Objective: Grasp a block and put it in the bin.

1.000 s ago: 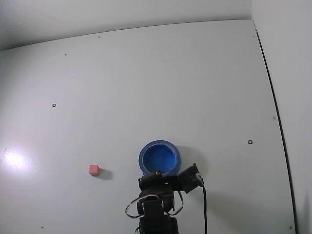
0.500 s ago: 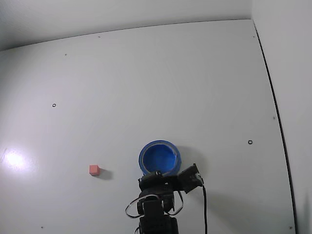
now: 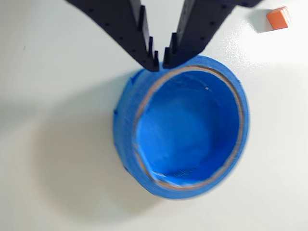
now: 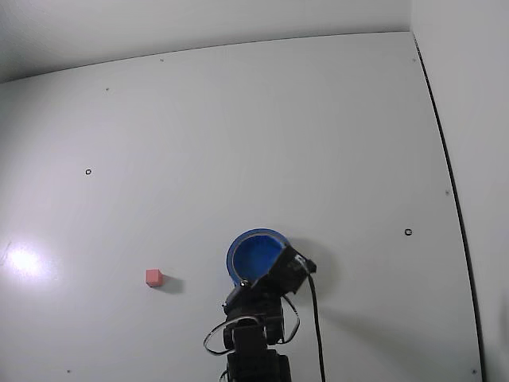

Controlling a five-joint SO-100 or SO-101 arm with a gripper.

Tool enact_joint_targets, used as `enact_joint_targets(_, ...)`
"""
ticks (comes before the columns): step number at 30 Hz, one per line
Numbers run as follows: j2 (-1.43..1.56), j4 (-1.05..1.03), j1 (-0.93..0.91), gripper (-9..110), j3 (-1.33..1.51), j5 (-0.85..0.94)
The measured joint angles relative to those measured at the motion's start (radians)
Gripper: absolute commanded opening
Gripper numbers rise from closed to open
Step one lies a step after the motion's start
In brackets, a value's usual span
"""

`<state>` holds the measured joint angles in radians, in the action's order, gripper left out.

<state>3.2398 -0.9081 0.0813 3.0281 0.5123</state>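
Note:
The blue bin (image 3: 126, 130) fills the middle of the wrist view, with nothing inside it. My gripper (image 3: 160, 62) comes in from the top edge, its two black fingers almost touching just above the bin's rim, holding nothing. The small pink-red block (image 3: 278, 18) lies on the white table at the top right corner of that view, apart from bin and gripper. In the fixed view the block (image 4: 154, 277) sits to the left of the bin (image 4: 241, 245), and the black arm (image 4: 266, 294) covers the bin's near edge.
The white table (image 4: 238, 135) has a few small dark screw holes, one of them (image 4: 408, 232) right of the bin. A wall edge (image 4: 453, 199) runs down the right side. A black cable (image 4: 315, 334) hangs from the arm.
The arm's head has turned and lifted over the bin's near edge in the fixed view; the cable shifted left. Block and bin have not moved.

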Motion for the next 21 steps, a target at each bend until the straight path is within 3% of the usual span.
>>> enact_joint_targets(5, -0.140, -0.072, 0.040, 10, -0.183, 0.015)
enact_joint_targets(10, -0.492, -0.164, 0.201, 19, -0.495, 0.015)
enact_joint_targets(21, -1.065, -0.213, 0.502, 20, -1.017, 0.015)
